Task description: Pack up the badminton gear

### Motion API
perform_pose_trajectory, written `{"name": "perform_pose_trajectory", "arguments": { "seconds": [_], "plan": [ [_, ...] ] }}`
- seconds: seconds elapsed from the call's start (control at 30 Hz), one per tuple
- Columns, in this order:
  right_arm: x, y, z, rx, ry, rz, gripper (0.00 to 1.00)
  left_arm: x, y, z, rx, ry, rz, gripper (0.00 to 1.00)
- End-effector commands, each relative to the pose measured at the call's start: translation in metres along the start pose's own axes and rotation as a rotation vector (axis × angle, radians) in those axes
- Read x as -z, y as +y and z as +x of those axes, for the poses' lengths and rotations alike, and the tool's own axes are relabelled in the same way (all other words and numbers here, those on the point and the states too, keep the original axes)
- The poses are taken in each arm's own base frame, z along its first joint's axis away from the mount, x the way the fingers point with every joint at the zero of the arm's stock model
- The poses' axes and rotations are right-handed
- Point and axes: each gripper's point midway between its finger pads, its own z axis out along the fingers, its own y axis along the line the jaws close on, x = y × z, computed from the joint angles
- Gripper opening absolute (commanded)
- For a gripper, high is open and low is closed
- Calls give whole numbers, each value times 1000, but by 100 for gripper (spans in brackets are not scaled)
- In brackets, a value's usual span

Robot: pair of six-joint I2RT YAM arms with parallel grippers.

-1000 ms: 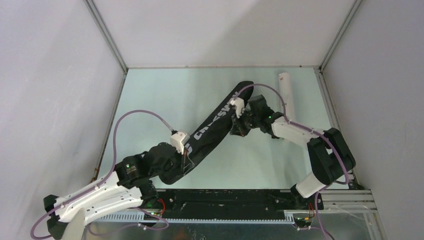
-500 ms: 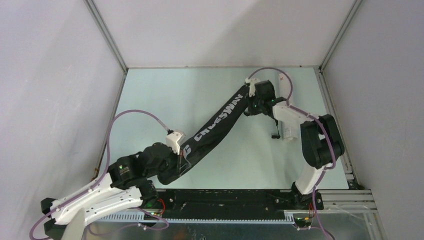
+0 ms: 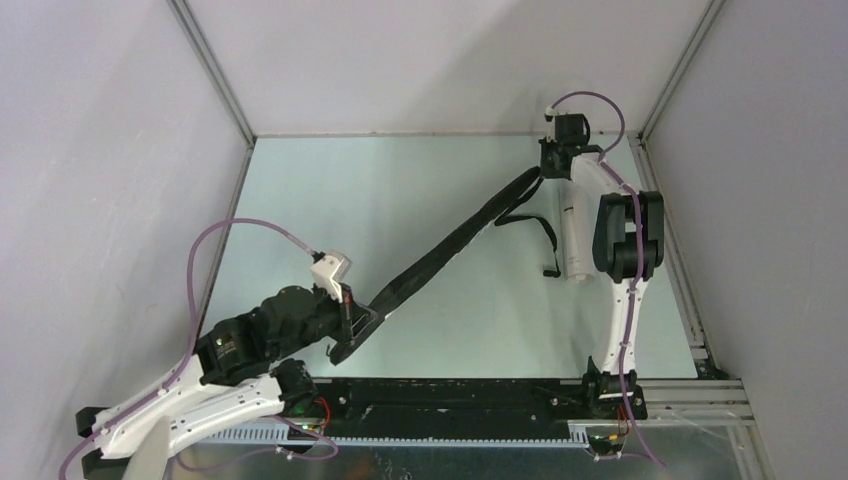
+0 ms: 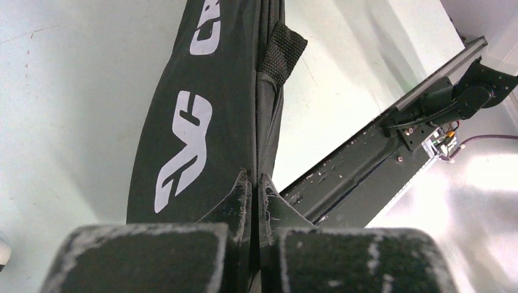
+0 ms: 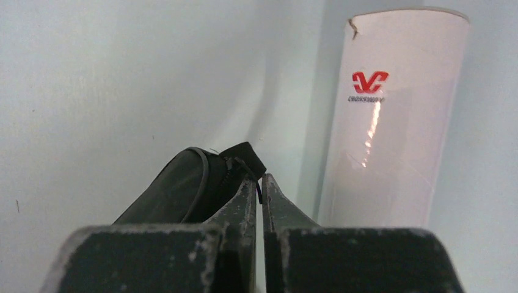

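Diagonally across the pale green tabletop (image 3: 340, 200) lies the black CROSSWAY racket bag (image 3: 450, 245), stretched into a straight, narrow band from the lower left of the top view to the upper right. Its strap (image 3: 546, 235) hangs off the upper part in a loose loop, and the strap's end sits just beside the tube. In the left wrist view the racket bag (image 4: 207, 91) shows large white lettering on its side, with a woven black tab (image 4: 282, 52) at the seam near the top of the frame.

The left fingers (image 3: 352, 318) grip the bag's lower end; seen from the wrist, the left fingers (image 4: 243, 194) are pressed together on the fabric edge with no gap between them. The right fingers (image 3: 548, 170) hold the far end near the back right corner. In the right wrist view the right fingers (image 5: 249, 198) are clamped on a small tab at the bag's rounded tip (image 5: 189, 183).

The long white tube (image 3: 572, 240) lies lengthwise at the right of the tabletop, partly hidden behind the right arm (image 3: 625, 235). From the right wrist the tube (image 5: 391, 140) fills the upper right, its red logo (image 5: 369, 81) facing the lens. A black rail (image 3: 450, 395) runs along the near edge.
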Motion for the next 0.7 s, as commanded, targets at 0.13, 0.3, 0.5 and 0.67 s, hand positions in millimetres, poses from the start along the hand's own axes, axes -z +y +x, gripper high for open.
{"name": "perform_pose_trajectory", "arguments": {
  "seconds": [0.13, 0.3, 0.5, 0.67],
  "plan": [
    [4, -71, -75, -19, -221, -46, 0, 18, 5, -23, -15, -66, -41, 0],
    [47, -29, -108, 60, -342, -257, 43, -17, 32, -69, -71, -251, -281, 0],
    [102, 0, -110, -21, -403, -386, 91, -92, 10, -80, -372, -203, -257, 0],
    [173, 7, -98, -83, -500, -402, 99, -137, 6, -69, -514, -133, -250, 0]
  ]
}}
